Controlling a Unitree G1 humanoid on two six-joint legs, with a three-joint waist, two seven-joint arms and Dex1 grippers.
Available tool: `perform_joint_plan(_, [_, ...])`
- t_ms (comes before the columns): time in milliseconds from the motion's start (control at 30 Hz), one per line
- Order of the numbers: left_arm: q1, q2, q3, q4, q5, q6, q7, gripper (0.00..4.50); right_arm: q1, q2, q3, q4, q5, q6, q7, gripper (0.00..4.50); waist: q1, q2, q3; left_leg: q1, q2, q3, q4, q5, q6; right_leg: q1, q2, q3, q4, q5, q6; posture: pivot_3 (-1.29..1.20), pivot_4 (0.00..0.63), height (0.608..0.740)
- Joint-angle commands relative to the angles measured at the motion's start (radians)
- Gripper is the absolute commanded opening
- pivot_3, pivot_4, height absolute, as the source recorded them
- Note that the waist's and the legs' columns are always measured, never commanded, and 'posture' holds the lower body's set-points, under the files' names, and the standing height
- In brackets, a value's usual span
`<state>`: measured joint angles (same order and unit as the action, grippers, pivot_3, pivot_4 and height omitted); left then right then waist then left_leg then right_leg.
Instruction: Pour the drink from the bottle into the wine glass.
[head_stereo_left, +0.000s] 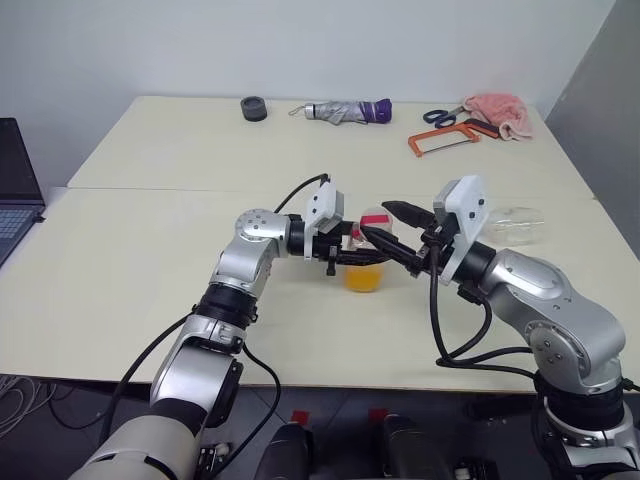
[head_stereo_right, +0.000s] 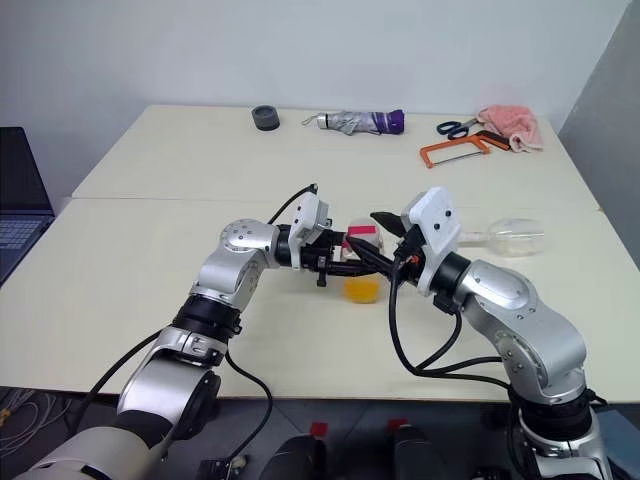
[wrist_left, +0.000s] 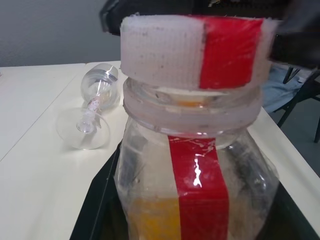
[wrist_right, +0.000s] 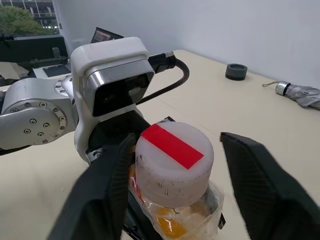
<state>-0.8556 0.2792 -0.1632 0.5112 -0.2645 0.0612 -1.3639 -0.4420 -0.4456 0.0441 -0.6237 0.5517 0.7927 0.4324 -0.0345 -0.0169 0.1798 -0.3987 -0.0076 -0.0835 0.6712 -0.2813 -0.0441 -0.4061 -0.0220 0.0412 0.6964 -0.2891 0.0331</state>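
Bottle (head_stereo_left: 364, 262) in left fingers (head_stereo_left: 352, 256), upright.

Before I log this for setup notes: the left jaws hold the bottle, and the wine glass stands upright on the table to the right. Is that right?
Not quite. The left gripper does hold the bottle, but the wine glass lies on its side on the table, as the left wrist view shows.

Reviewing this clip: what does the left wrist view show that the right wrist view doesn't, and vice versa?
Left wrist view: the wine glass lying on its side on the table, and the red label strip. Right wrist view: the right hand open, fingers flanking the cap, plus a folded umbrella. Shared: the bottle, capped, and the drink.
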Motion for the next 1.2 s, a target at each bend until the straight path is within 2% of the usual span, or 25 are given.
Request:
perform_joint_plan(33, [-0.002, -0.003, 0.013, -0.056, -0.021, -0.002, 0.005, 1.73, -0.013, 0.004, 0.002, -0.03, 0.006, -0.018, 0.007, 1.79, 0.0, 0.0, 0.0, 0.0, 0.0, 0.0, 0.0, 0.0, 0.0, 0.0, 0.0, 0.0, 0.0, 0.0, 0.0, 0.0, 0.15, 0.74])
perform_joint_plan(267, [0.006, -0.004, 0.015, -0.066, -0.023, 0.003, 0.01, 1.73, -0.013, -0.011, 0.023, -0.041, -0.04, -0.058, 0.012, 1.79, 0.0, 0.0, 0.0, 0.0, 0.0, 0.0, 0.0, 0.0, 0.0, 0.0, 0.0, 0.0, 0.0, 0.0, 0.0, 0.0, 0.15, 0.74])
perform_joint_plan(567, [0.009, -0.007, 0.019, -0.068, -0.023, 0.008, 0.022, 1.73, -0.032, -0.003, 0.013, -0.045, -0.163, -0.206, -0.019, 1.74, 0.0, 0.0, 0.0, 0.0, 0.0, 0.0, 0.0, 0.0, 0.0, 0.0, 0.0, 0.0, 0.0, 0.0, 0.0, 0.0, 0.15, 0.74])
perform_joint_plan(700, [0.01, -0.007, 0.022, -0.069, -0.022, 0.009, 0.026, 1.73, -0.019, 0.06, -0.074, -0.055, -0.05, -0.16, -0.05, 1.74, 0.0, 0.0, 0.0, 0.0, 0.0, 0.0, 0.0, 0.0, 0.0, 0.0, 0.0, 0.0, 0.0, 0.0, 0.0, 0.0, 0.15, 0.74])
perform_joint_plan(767, [0.013, -0.007, 0.023, -0.069, -0.021, 0.007, 0.03, 1.73, -0.001, 0.056, -0.135, -0.076, 0.011, -0.126, -0.053, 1.74, 0.001, 0.0, 0.0, 0.0, 0.001, 0.0, 0.0, 0.0, 0.0, 0.0, 0.0, 0.0, 0.0, 0.0, 0.0, 0.0, 0.15, 0.74])
perform_joint_plan(833, [0.017, -0.004, 0.029, -0.07, -0.021, 0.005, 0.037, 1.73, 0.046, 0.017, -0.208, -0.1, 0.057, -0.086, -0.05, 1.73, 0.002, 0.0, 0.0, 0.0, 0.001, 0.0, 0.0, 0.0, 0.0, 0.0, -0.001, 0.0, 0.0, 0.0, 0.0, 0.0, 0.15, 0.74])
perform_joint_plan(933, [0.024, 0.004, 0.039, -0.071, -0.025, 0.006, 0.048, 1.73, 0.179, -0.058, -0.289, -0.123, 0.032, -0.079, -0.041, 1.72, 0.007, 0.0, 0.0, -0.001, 0.0, 0.0, 0.0, 0.0, 0.0, 0.0, -0.002, 0.0, 0.0, 0.0, 0.0, 0.0, 0.15, 0.74])
perform_joint_plan(1067, [0.027, 0.013, 0.048, -0.069, -0.03, 0.008, 0.054, 1.73, 0.458, -0.121, -0.361, -0.098, -0.105, -0.168, -0.031, 1.72, 0.007, 0.0, 0.0, -0.001, -0.001, 0.003, -0.001, 0.0, 0.0, 0.001, -0.001, 0.0, -0.001, 0.0, 0.0, 0.0, 0.15, 0.74])
perform_joint_plan(1200, [0.014, 0.014, 0.054, -0.051, -0.028, 0.001, 0.055, 1.73, 0.606, -0.122, -0.366, 0.034, -0.23, -0.241, -0.074, 1.72, -0.001, 0.0, 0.0, 0.001, -0.001, 0.005, -0.001, 0.0, 0.0, 0.001, 0.001, 0.001, 0.0, 0.0, 0.0, 0.0, 0.15, 0.74])
